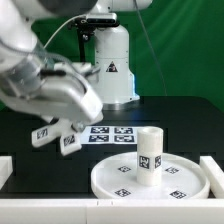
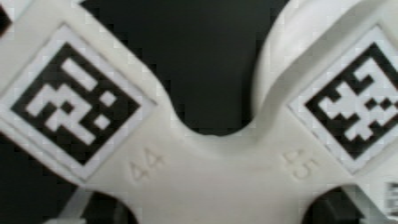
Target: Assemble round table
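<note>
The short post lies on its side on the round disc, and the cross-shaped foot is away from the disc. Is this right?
No: the exterior view shows the short post standing upright on the round disc. The cross-shaped foot is indeed away from it.

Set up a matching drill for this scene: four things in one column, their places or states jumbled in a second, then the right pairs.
1 post
2 round disc
3 cross foot
4 marker board

A flat on the table, beyond the round disc
B upright on the round disc
C in the gripper, on the exterior view's left
D nearest the camera, carrying the post

Pairs: 1-B, 2-D, 3-C, 4-A
</note>
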`<state>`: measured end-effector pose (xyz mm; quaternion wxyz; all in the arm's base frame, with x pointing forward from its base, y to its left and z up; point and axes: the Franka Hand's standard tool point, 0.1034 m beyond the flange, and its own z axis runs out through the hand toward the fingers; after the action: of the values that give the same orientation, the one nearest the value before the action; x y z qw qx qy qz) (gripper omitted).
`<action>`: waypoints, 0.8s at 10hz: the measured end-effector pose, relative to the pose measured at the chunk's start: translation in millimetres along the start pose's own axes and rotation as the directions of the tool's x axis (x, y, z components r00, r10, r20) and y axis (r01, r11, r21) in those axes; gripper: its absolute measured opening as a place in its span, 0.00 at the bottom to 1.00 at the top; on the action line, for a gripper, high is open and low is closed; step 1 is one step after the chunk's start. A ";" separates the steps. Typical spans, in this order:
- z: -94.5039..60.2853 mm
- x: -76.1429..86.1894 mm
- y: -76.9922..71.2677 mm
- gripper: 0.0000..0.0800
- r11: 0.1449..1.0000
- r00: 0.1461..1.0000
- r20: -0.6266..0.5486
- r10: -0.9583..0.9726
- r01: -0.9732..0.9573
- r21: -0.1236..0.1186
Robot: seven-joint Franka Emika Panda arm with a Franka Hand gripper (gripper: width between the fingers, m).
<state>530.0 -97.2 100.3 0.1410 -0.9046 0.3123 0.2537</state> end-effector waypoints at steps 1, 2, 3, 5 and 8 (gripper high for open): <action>-11.2 0.4 -14.0 0.56 1.000 0.997 -0.083 -0.005 0.006 0.013; -13.8 -4.2 -19.9 0.56 1.000 0.986 -0.164 -0.016 0.020 0.023; -8.6 -2.0 -16.7 0.56 1.000 0.971 -0.238 -0.011 0.017 0.026; -10.4 4.6 -22.0 0.56 0.999 0.929 -0.369 -0.018 0.030 0.027; -12.0 -19.3 -56.8 0.56 0.996 0.859 -0.504 -0.084 0.076 -0.037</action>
<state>557.5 -49.2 126.3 0.0576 -0.9527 0.2985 0.0043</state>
